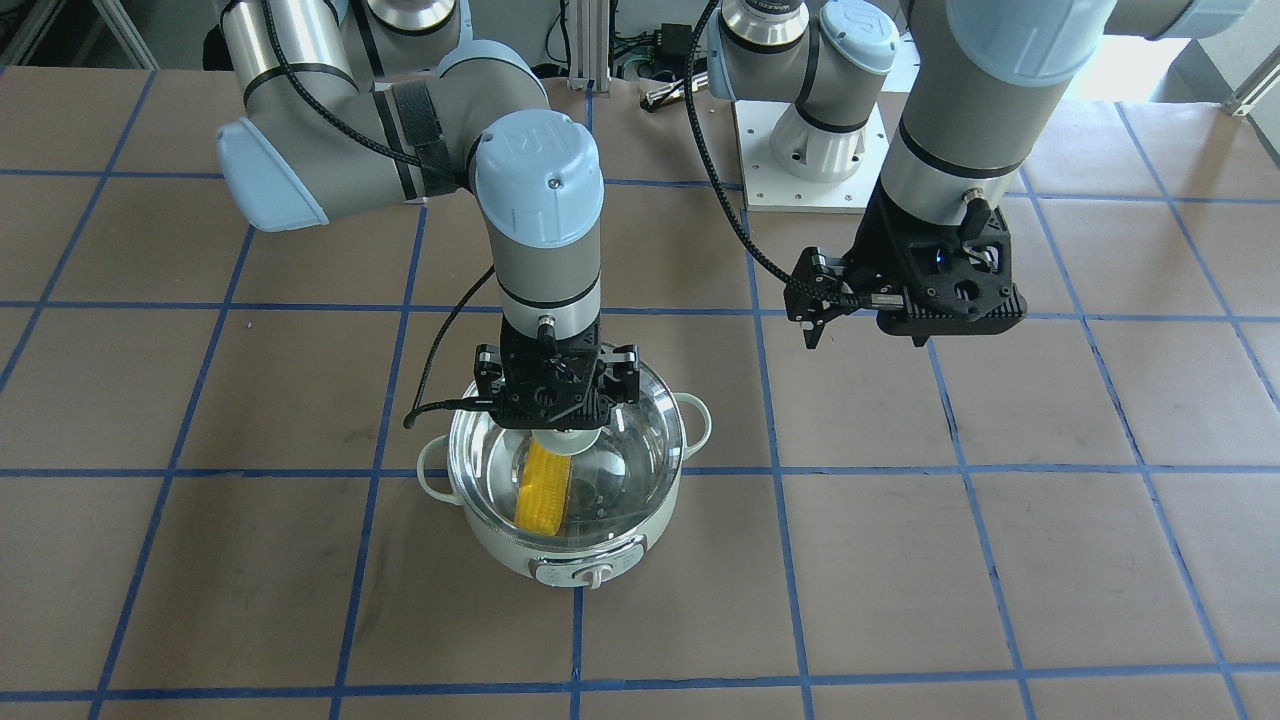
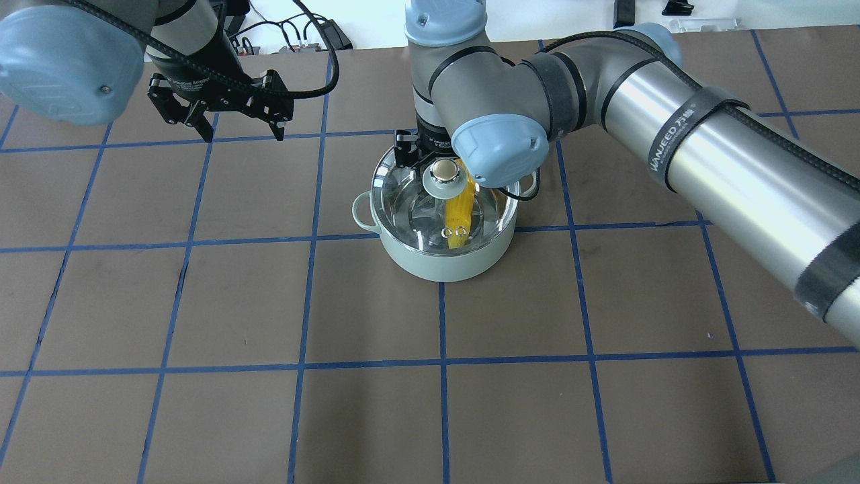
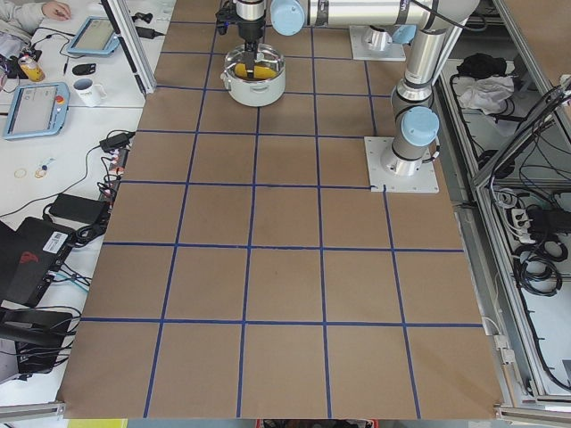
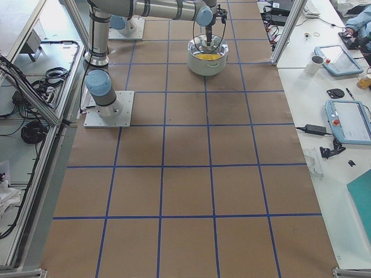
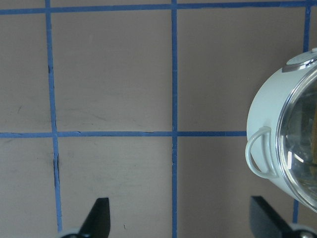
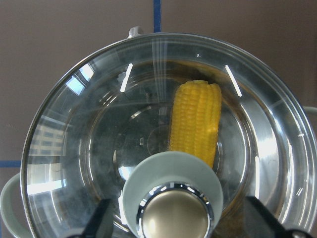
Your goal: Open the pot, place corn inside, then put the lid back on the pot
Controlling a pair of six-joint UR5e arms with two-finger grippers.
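Observation:
The pale mint-green pot (image 1: 500, 545) stands on the table, its control knob facing away from the robot. The glass lid (image 1: 625, 440) lies on the pot, and its beige knob (image 6: 173, 218) shows in the right wrist view. The yellow corn (image 1: 545, 490) lies inside, seen through the glass (image 6: 195, 119). My right gripper (image 1: 557, 400) hangs straight above the lid. Its fingers are spread to either side of the knob and clear of it (image 6: 181, 218). My left gripper (image 2: 242, 131) is open and empty, raised over the table off to the pot's side (image 5: 181, 218).
The brown tabletop (image 2: 269, 302) carries a blue tape grid. The left arm's white base plate (image 1: 800, 180) sits near the robot's side. One loop handle of the pot (image 5: 260, 153) shows at the right edge of the left wrist view.

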